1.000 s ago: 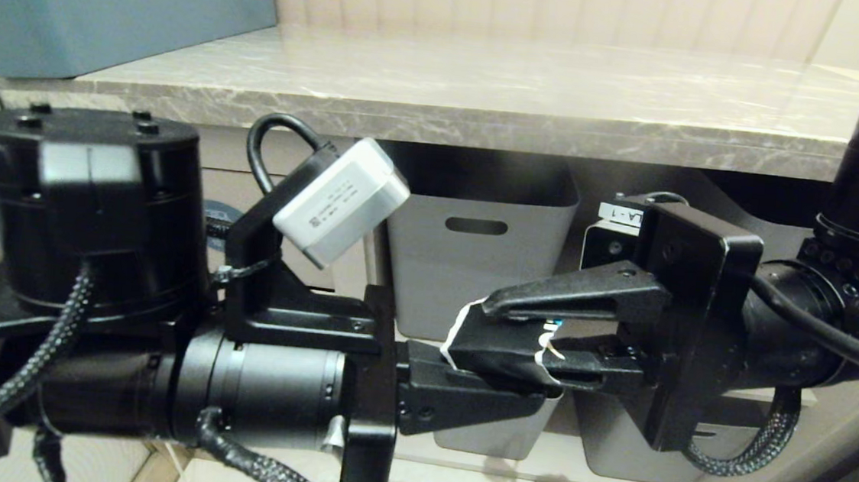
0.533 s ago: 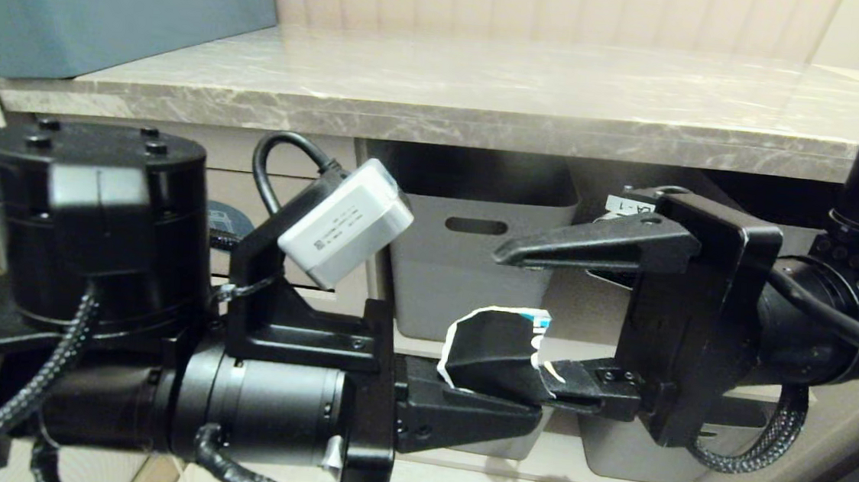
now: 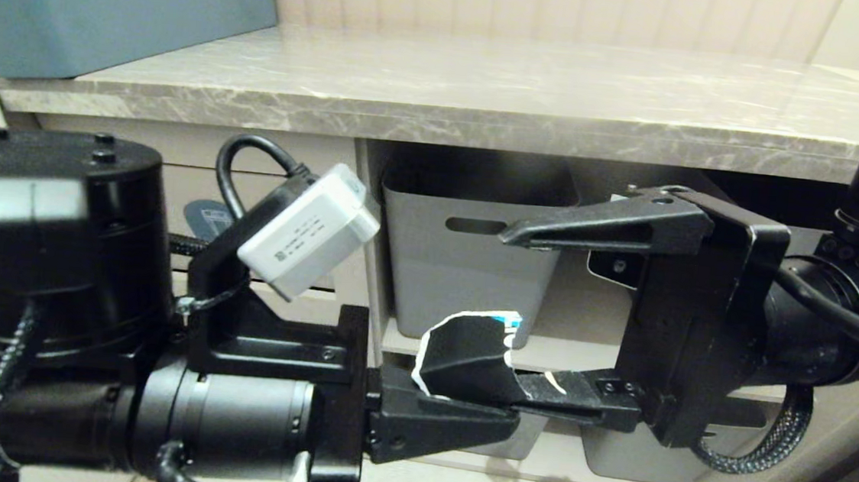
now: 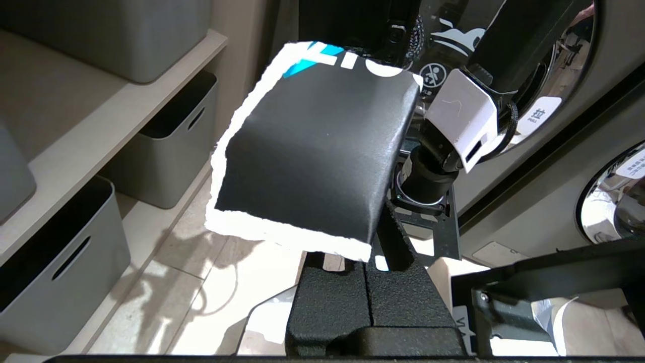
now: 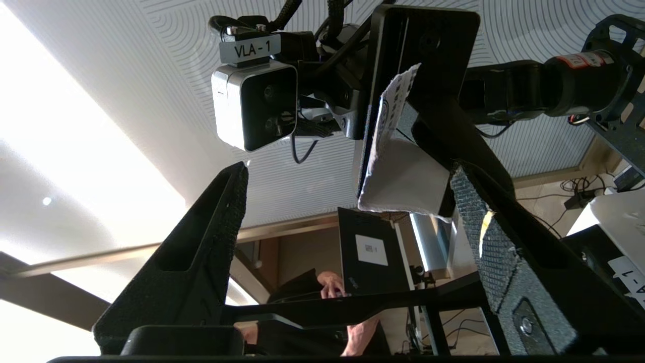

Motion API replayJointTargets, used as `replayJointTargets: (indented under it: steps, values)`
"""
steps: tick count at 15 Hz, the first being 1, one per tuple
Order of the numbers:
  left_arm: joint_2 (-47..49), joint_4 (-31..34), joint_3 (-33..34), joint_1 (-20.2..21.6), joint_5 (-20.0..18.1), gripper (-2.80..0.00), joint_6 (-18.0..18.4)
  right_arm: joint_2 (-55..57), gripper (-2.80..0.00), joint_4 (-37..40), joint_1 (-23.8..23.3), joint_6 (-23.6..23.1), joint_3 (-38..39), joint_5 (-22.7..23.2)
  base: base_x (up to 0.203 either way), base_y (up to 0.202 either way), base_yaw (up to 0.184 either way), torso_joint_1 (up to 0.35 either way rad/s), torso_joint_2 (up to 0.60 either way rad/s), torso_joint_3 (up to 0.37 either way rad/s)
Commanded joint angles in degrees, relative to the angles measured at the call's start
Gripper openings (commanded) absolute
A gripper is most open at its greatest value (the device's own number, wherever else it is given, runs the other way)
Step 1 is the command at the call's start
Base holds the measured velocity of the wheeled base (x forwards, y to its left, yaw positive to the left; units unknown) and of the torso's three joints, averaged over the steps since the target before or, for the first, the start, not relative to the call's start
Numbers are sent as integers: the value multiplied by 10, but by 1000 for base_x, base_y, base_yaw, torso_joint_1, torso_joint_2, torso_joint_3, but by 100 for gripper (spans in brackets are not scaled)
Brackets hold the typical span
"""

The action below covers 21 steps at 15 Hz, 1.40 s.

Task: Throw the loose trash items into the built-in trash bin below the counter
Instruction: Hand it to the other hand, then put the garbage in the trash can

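Below the marble counter (image 3: 485, 115), the left tool (image 3: 454, 419) pinches the torn black scrap (image 3: 466, 359) tight while the right tool (image 3: 546, 319) gapes wide and empty; binning the scrap remains undone.

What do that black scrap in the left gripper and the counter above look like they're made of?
The torn black piece looks like coated paper or thin card: matte black face, ragged white fibrous edges, and it holds a soft fold. It is pinched in the shut left gripper. The counter looks like polished stone, probably marble: grey with white veins and glossy reflections, though a laminate imitation can't be excluded.
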Motion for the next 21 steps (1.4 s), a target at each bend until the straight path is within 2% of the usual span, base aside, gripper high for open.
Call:
replayJointTargets:
  steps: [1,7,11,13,15,17,19,20,21]
  values:
    - [-14,-3,2,0,-1,-280,0,2,0,-1,0,5,3,2,0,0,0,0,0,0]
    - [-29,-2,2,0,18,-280,-2,-15,0,-3,-8,1,16,-6,0,0,0,0,0,0]
    - [-39,0,12,0,33,-280,-2,-52,0,-2,-47,1,45,-7,0,0,0,0,0,0]
    - [-59,1,44,0,36,-280,-2,-83,0,-2,-67,0,73,-7,0,0,0,0,0,0]
    - [-70,1,73,1,60,-280,-4,-108,0,-2,-111,0,82,-7,0,0,0,0,0,0]
    - [-71,0,87,17,78,-280,-15,-139,0,0,-176,0,87,-8,0,0,0,0,0,0]
    - [-69,-2,83,30,84,-280,-57,-184,0,-2,-256,-10,116,-28,0,0,0,0,0,0]
    - [-70,-2,83,35,94,-280,-69,-211,0,-3,-297,-34,140,-43,0,0,0,0,0,0]
    - [-70,-2,82,38,99,-280,-71,-240,0,-3,-336,-82,175,-57,0,0,0,0,0,0]
